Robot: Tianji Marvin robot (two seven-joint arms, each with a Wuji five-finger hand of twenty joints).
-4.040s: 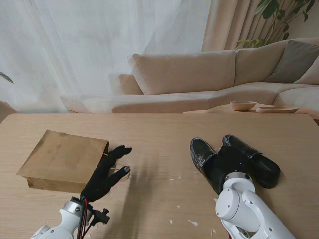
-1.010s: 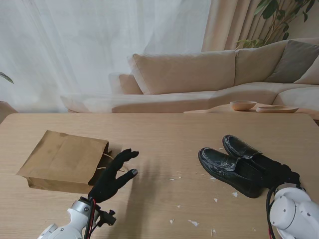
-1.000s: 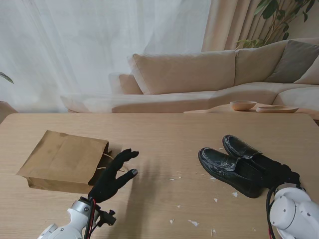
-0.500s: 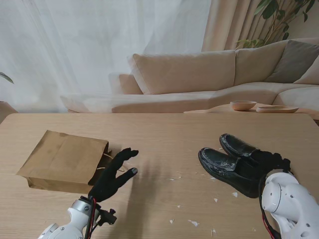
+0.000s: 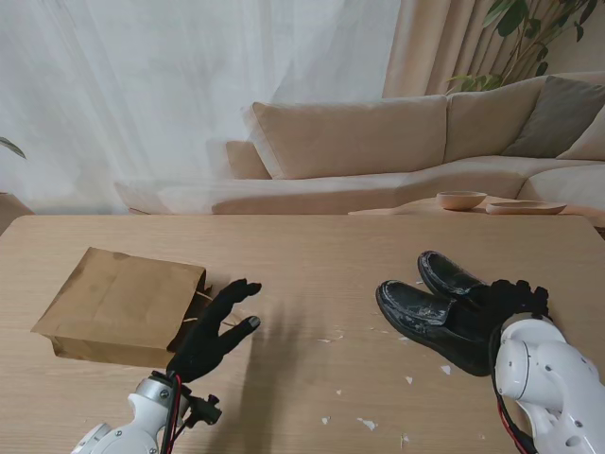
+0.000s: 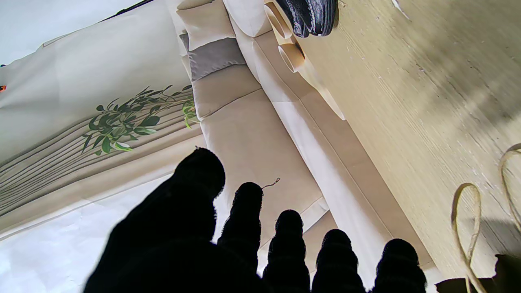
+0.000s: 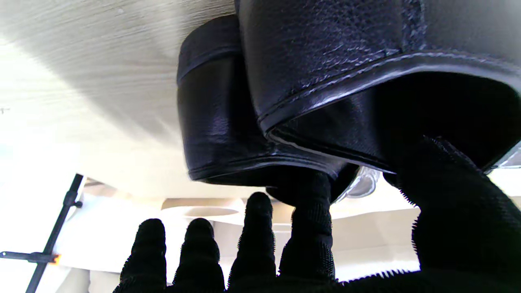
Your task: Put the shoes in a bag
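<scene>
Two black leather shoes (image 5: 444,307) lie side by side on the right half of the wooden table (image 5: 312,251), toes pointing left and away, heels toward the right hand (image 5: 510,301). The leather is glossy, with a grained texture and stitched seams around the collar; the nearer shoe's upper looks scuffed and whitish. No brand, label or writing can be read on either shoe.

The right hand sits at the heels. In the right wrist view its thumb and forefinger reach into the shoe openings while the other fingers (image 7: 199,252) stay apart; whether it actually grips cannot be told.

The left hand (image 5: 213,331) hovers spread and holds nothing, just beside the mouth of a brown paper bag (image 5: 123,305) lying flat on the left, unprinted, its cord handles (image 6: 468,228) loose on the table.
</scene>
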